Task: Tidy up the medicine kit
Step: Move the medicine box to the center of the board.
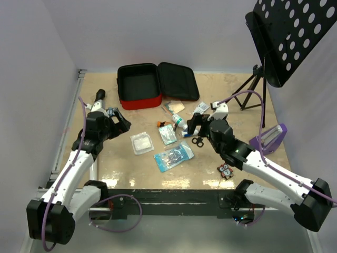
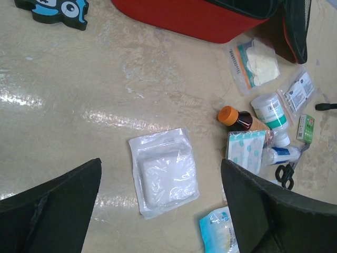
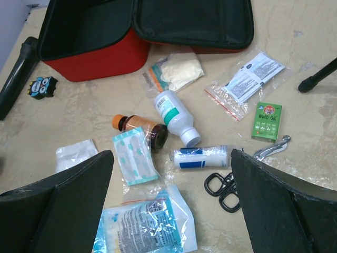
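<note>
Pale walls, beige tabletop, black perforated stand

kit: medicine kit at far centre of table, open, lid lying flat on its right
front of kit: glove bag; leaflet zip bag right of it
centre: plastic bottle and glass bottle lying side by side, glass one on the left; tube in front of them
dressing packet: against glass bottle, near side
right: Wind Oil box; scissors just in front
left: gauze packet, apart from the cluster
nearest arms: sachet pack
far right corner: music stand
</note>
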Motion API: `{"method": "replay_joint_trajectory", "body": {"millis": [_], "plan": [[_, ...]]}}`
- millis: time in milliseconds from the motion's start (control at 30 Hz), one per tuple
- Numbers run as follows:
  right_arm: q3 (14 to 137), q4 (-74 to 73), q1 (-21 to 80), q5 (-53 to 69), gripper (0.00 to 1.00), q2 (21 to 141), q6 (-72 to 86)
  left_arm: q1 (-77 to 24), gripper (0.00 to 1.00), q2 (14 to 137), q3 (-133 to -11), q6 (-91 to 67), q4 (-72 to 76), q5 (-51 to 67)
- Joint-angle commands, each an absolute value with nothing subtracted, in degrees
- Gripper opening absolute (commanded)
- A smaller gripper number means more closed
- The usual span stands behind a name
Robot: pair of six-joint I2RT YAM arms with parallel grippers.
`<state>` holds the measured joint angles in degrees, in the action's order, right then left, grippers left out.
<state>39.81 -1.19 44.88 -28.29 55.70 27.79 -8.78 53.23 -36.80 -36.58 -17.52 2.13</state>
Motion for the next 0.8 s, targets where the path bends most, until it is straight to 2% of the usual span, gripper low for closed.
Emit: {"method": "replay_joint_trajectory", "body": {"millis": [0, 133, 267, 600, 767], "plan": [[39.73, 1.66, 44.74, -25.06, 0.97, 56.16, 26.02, -8.96, 1.0, 50.72, -35.78, -34.37, -15.21, 5.35], [41.13, 1.68, 44.74, -22.76, 0.95, 62.81, 25.66, -11.41, 1.0, 49.04, -33.75, -33.31, -11.78, 9.75], [46.39, 0.09, 44.74, -24.69, 0.92, 72.31, 25.58, -17.22, 0.96, 49.57, -33.4, -34.45, -12.22, 5.72], [57.73, -0.35, 43.95, -29.09, 0.88, 90.25, 23.03, -17.58, 0.96, 49.48, -32.95, -38.23, -11.51, 1.15], [60.9, 2.11, 41.67, -26.28, 0.8, 95.97, 22.85, -17.49, 0.96, 51.59, -37.34, -38.06, -12.92, -2.72]]}}
